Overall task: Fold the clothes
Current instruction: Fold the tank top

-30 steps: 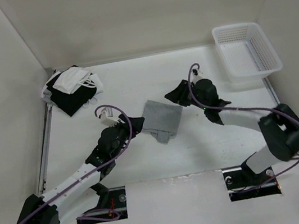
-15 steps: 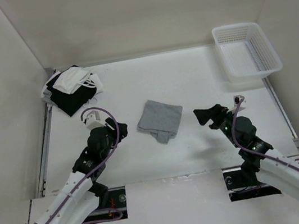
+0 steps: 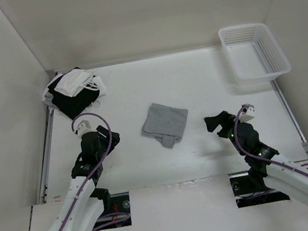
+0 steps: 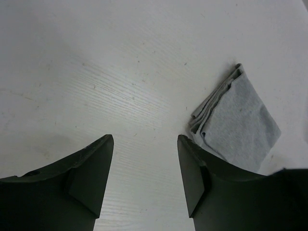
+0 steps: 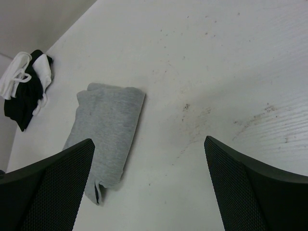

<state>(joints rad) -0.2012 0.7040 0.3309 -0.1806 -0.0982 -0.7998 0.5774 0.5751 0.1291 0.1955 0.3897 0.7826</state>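
White table (image 3: 195,79): bare surface shows all round the folded light heather-grey knit sleeveless top (image 3: 165,124), which lies flat at centre. White plastic mesh basket (image 3: 254,53) sits at the 2 o'clock corner and the black and white garment pile (image 3: 72,90) at 10 o'clock. Left hand (image 4: 144,144) stands at the top's 9 o'clock and right hand (image 5: 148,142) at its 3 o'clock. Both are spread and apart from it.

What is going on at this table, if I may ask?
Nothing is held right now. The grey top lies folded into a compact bundle, with the left gripper and right gripper open and apart from it on either side. A pile of black and white garments sits in the far left corner, a white basket far right.
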